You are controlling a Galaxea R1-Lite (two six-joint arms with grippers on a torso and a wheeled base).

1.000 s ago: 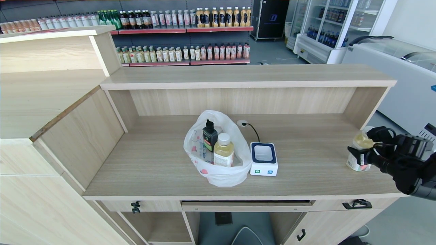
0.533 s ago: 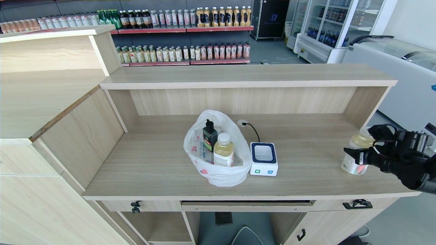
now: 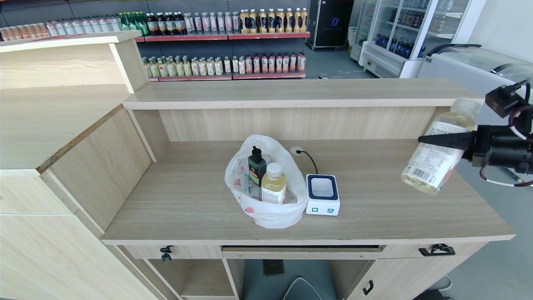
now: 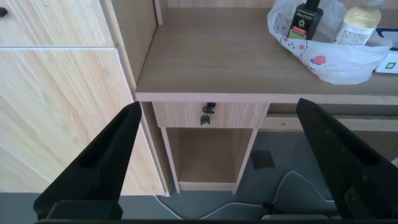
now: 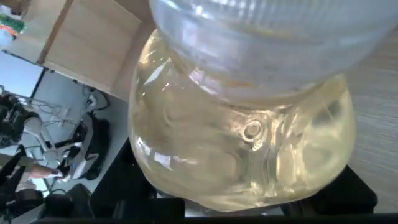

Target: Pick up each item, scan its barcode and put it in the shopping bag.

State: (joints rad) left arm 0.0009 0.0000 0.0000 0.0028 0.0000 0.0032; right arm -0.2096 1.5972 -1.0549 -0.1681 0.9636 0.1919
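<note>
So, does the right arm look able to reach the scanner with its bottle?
Probably yes: the right gripper holds the bottle lifted above the counter, and only bare wood lies between it and the scanner; the shopping bag sits beyond it.

I see the yellow drink bottle (image 3: pixel 433 163) tilted aloft, well right of the scanner (image 3: pixel 322 199), and the shopping bag (image 3: pixel 270 218) just left of it holding a dark bottle (image 3: pixel 256 167) and a juice bottle (image 3: pixel 273 184).
</note>
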